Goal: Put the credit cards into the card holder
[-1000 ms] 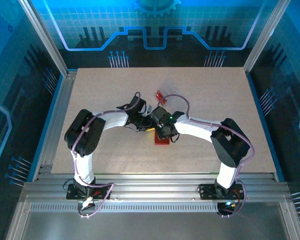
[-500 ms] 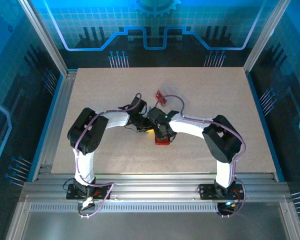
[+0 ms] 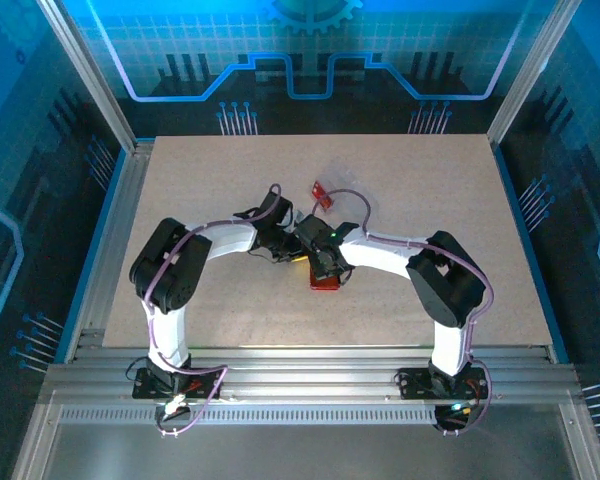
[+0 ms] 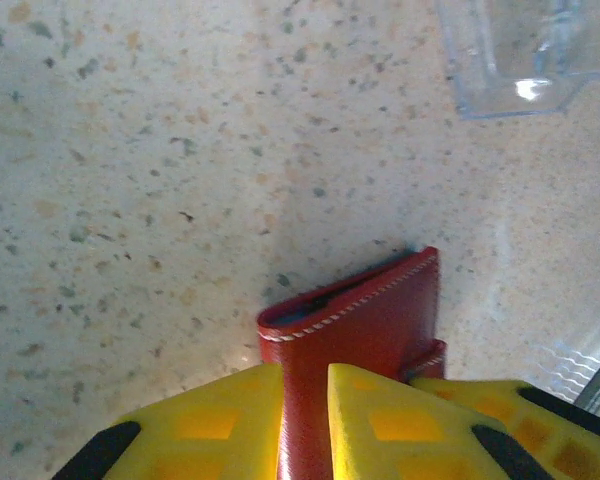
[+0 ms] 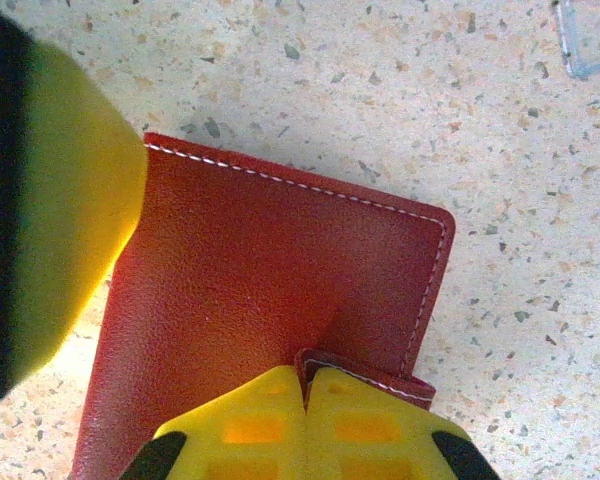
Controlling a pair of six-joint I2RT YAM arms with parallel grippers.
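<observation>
Red card holder (image 5: 280, 260) looks unfilled; left hand (image 4: 305, 382) pinches its edge, right hand (image 5: 305, 388) sits pressed together at its clasp (image 5: 385, 378).

Our left arm (image 3: 225, 240) and right arm (image 3: 390, 252) are white with black joints, trailing purple cables (image 3: 355, 193). Their black bases (image 3: 158, 382) sit at the table's (image 3: 460, 200) near edge; our fingers (image 4: 210, 425) are yellow.

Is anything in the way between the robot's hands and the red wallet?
No, nothing visible. The left gripper clamps the card holder by its edge, and the right gripper pinches the clasp tab.
</observation>
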